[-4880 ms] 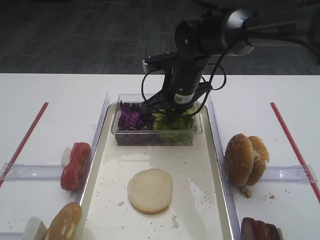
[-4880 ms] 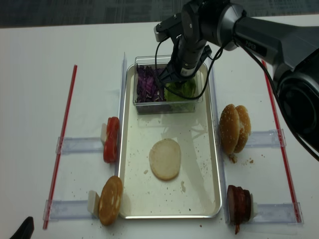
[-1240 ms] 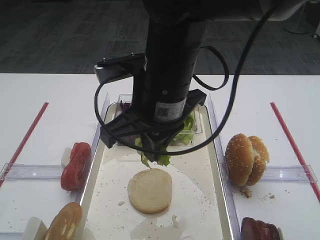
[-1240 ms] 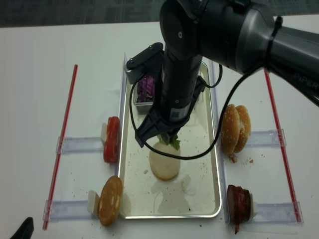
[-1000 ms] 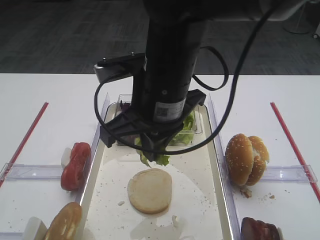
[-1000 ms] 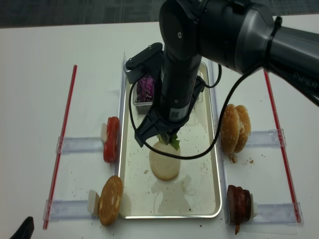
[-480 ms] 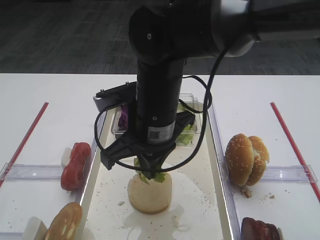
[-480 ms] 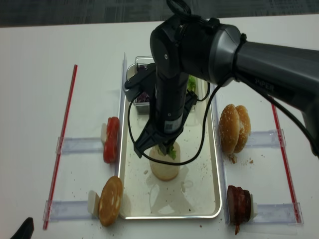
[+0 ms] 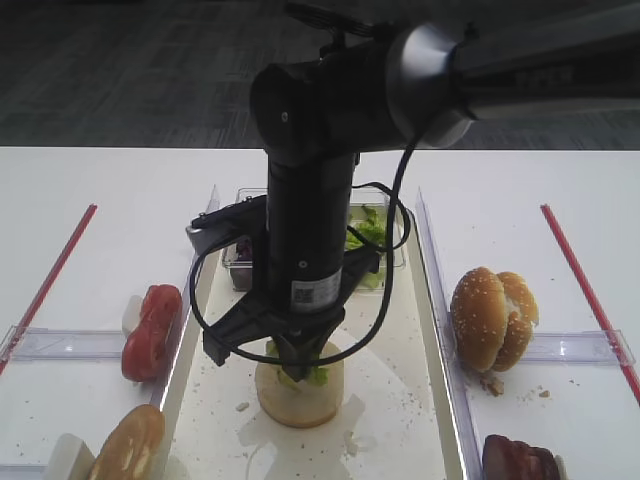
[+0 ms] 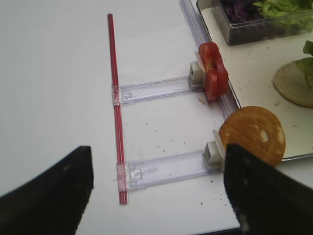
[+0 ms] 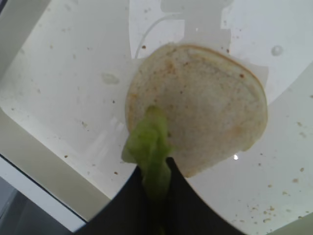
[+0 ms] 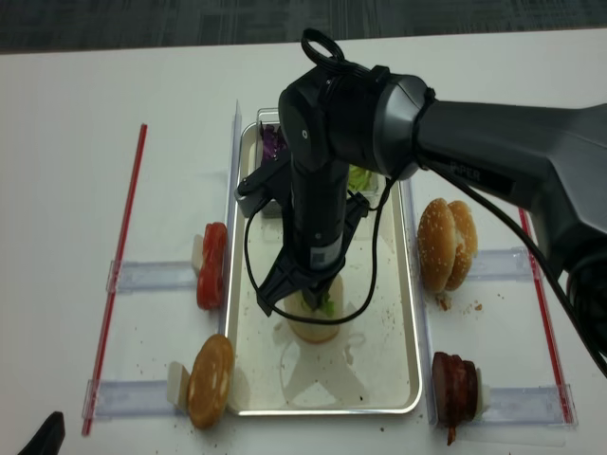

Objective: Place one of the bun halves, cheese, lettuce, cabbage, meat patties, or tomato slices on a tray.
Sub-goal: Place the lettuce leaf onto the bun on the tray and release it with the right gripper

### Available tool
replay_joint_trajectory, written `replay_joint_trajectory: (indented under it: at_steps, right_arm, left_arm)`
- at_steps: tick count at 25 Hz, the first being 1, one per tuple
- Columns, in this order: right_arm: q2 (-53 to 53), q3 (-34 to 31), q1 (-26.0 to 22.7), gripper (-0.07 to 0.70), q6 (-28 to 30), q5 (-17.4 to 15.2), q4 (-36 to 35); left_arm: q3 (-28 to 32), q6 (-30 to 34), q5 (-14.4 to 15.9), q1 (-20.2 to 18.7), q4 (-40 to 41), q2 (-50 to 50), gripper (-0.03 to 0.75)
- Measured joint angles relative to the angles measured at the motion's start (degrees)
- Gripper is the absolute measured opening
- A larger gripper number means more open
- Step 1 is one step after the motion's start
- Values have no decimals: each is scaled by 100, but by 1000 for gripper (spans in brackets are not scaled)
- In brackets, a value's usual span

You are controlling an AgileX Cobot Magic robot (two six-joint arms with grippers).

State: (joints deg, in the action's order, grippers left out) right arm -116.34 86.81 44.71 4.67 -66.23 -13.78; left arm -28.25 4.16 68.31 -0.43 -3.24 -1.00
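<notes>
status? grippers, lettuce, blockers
Right gripper shut on lettuce, low over pale bun round on tray. Left gripper open, parked off-tray. Lettuce not released. No blockers seen.

A white table (image 12: 66, 190) carries the tray (image 12: 398, 374) at its middle, red strips (image 12: 119, 265) toward both side edges.

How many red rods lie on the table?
2: one red rod left of the tray, another red rod on the right beyond the sesame buns. None looks hidden.
</notes>
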Motion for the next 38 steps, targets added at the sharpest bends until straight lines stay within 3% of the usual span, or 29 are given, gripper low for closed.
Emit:
replay_joint_trajectory:
  at_steps: [31,38]
  right_arm:
    - [-139,0,0,65,92,195,63]
    - [-226,0,0,132,104,267,89]
  left_arm:
    - [0,0,0,0,0,0,509]
    - [0,0,0,0,0,0,509]
